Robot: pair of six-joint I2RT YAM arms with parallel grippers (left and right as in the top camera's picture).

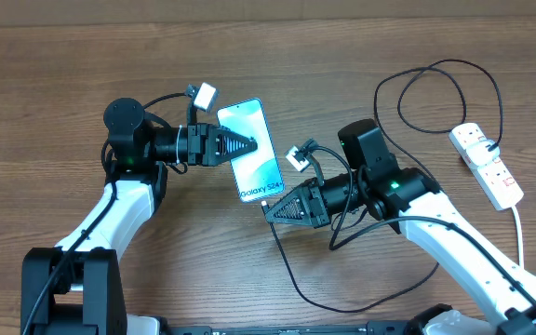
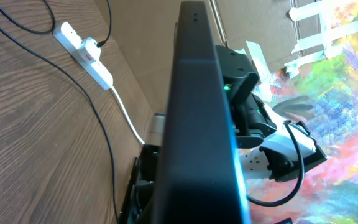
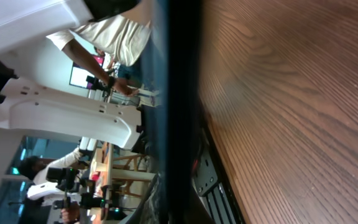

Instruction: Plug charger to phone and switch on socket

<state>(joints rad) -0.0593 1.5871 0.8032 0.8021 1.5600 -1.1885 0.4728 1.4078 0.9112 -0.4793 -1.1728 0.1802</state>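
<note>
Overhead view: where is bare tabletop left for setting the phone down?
Bare table lies above and left of the left arm, and below the phone between that arm and the charger. Crowded: the right side, where its cable loops to the socket.

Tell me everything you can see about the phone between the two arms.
The phone is a slim rectangle, dark-edged, its light blue-white screen facing up and reading Galaxy S24+ near the lower end. At a slant, it sits between the left pincer, which appears to clamp the long side nearest it, and the right pincer, at its lower end, where the black charger cable trails away. Whether the connector is seated is hidden. Wrist views show it edge-on, thin and dark.
</note>
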